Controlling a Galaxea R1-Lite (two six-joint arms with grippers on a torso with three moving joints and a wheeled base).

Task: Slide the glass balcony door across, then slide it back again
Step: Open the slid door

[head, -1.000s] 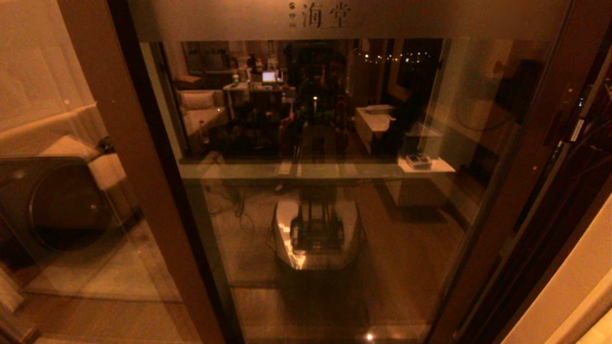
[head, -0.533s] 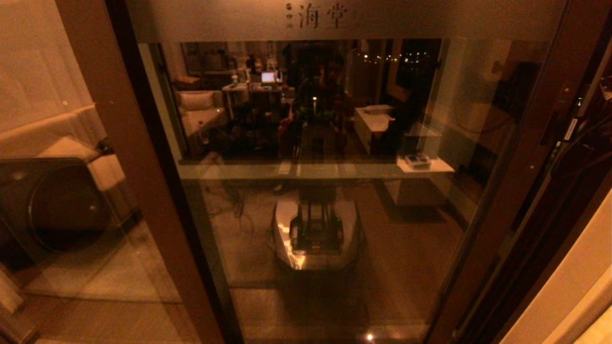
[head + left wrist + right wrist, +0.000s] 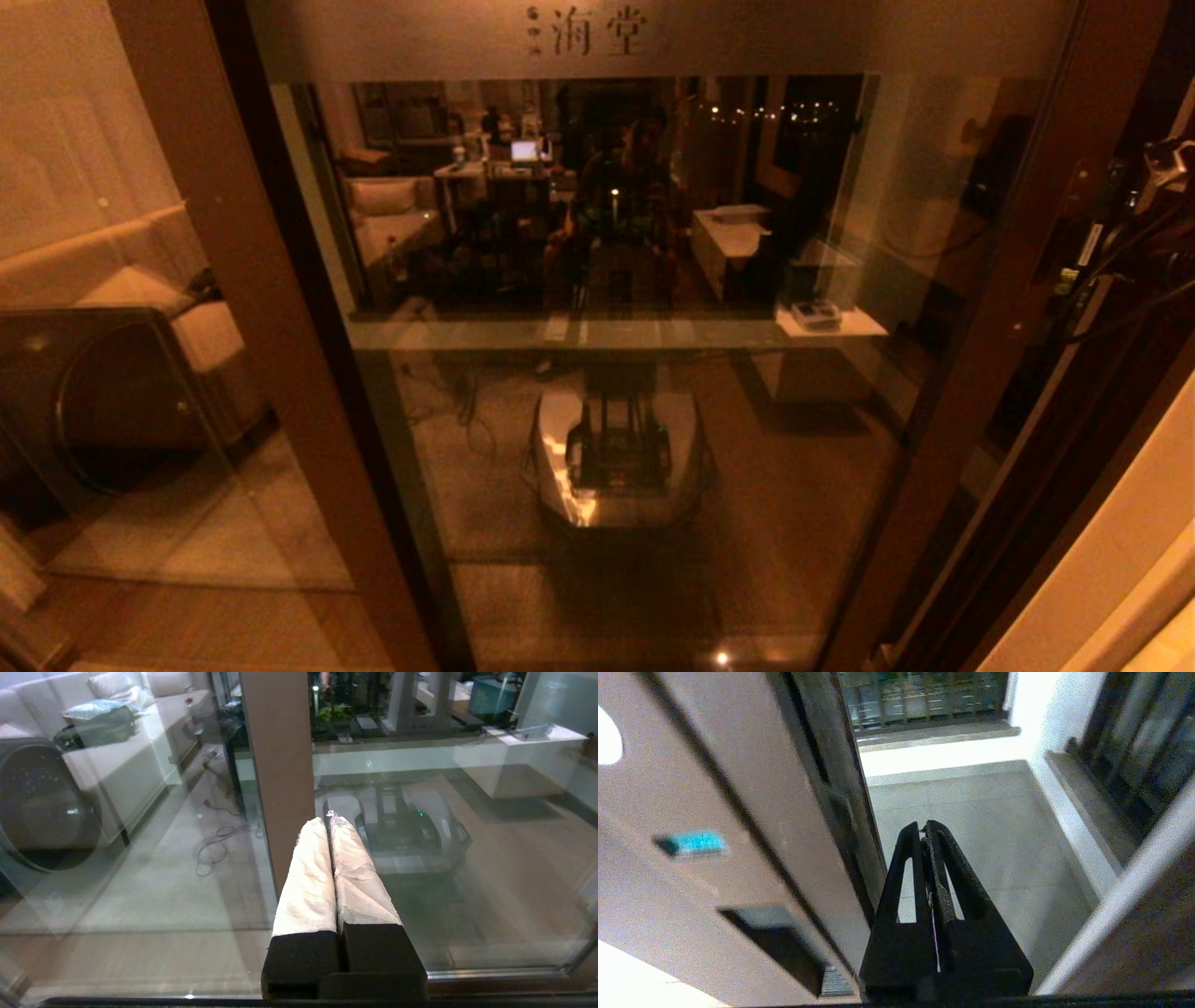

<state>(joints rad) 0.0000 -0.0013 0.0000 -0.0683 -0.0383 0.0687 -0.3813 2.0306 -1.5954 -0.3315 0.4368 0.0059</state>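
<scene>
The glass balcony door (image 3: 607, 420) fills the head view, with a frosted top band (image 3: 794, 37) bearing small characters. Its right brown stile (image 3: 1013, 299) stands away from the frame, leaving a dark gap. My right gripper (image 3: 922, 826) is shut on nothing, just past the edge of that stile (image 3: 738, 826), near the dark handle slot (image 3: 777, 945). Only part of the right arm (image 3: 1162, 163) shows in the head view. My left gripper (image 3: 327, 820), with white-wrapped fingers, is shut and points at a brown upright (image 3: 280, 765) in front of the glass.
A plain brown-framed glass panel (image 3: 140, 523) stands at the left, with a round dark drum (image 3: 121, 401) behind it. A pale wall (image 3: 1120, 569) borders the right. Through the gap lie the balcony floor (image 3: 994, 826), a dark barred window (image 3: 924, 695) and a white bar (image 3: 1125, 891).
The door has slid left; its characters and right stile have shifted leftward and the gap at the right has widened. More of the right arm shows at the right edge.
</scene>
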